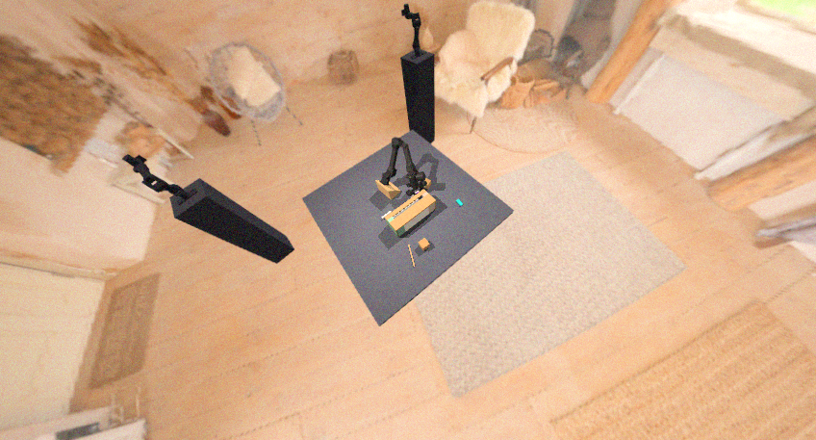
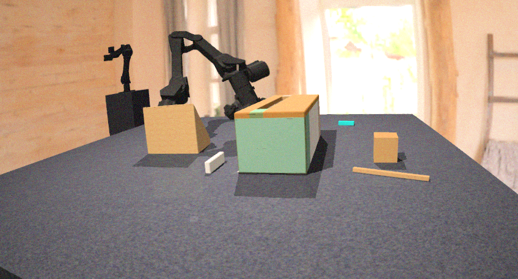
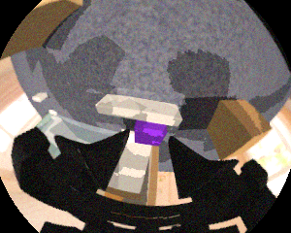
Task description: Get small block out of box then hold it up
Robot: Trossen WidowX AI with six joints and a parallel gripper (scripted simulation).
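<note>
The end effector (image 3: 145,155), partly open and empty, is lowered behind the box (image 2: 277,134), with the purple block (image 3: 149,132) just ahead of it on the worktop, a small, rigid, probably light cube best gripped across opposite flat faces.

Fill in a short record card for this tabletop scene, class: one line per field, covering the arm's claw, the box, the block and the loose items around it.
claw: open, empty, lowered behind the box's far end
box: green end wall, orange slotted top, upright on the table
block: purple, seen just ahead of the claw
wedge: tan, beside the box
white bar: lying flat between wedge and box
cube: tan
stick: thin, wooden, in front of the cube
teal piece: small, far side
</note>
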